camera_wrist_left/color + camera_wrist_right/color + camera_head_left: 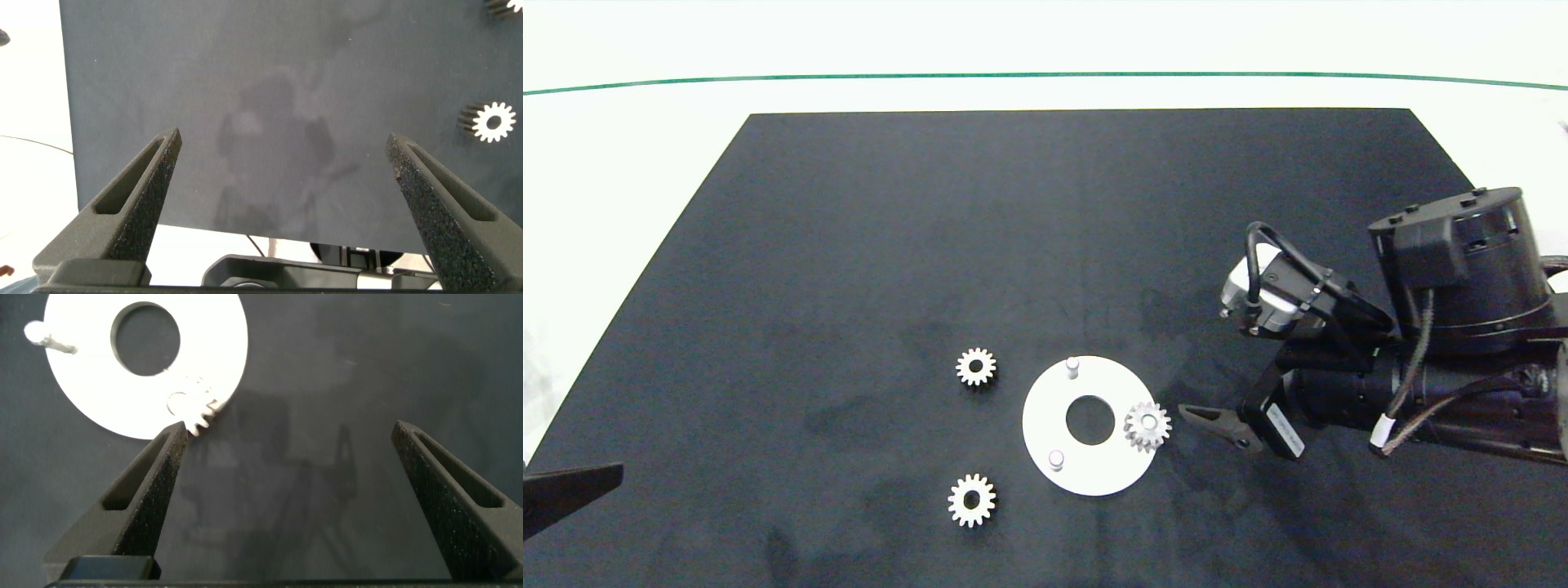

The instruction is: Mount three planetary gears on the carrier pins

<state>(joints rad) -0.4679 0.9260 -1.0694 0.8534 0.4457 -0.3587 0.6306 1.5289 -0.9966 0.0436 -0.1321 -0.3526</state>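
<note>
Right pincer [1209, 420] gapes wide over the black mat [1045, 245] beside the white disc [1045, 441]; left pincer [282, 204] also wide; white table [621, 163] around.

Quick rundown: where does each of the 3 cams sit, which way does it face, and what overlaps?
Head: overhead, looking down on the black mat; the right gripper is beside the white disc, the left gripper at the edge.
Left wrist: on the left arm, facing bare mat between open fingers.
Right wrist: on the right arm, facing the disc; open fingers.
Shared: head and right wrist both show the disc and the mounted gear.
</note>
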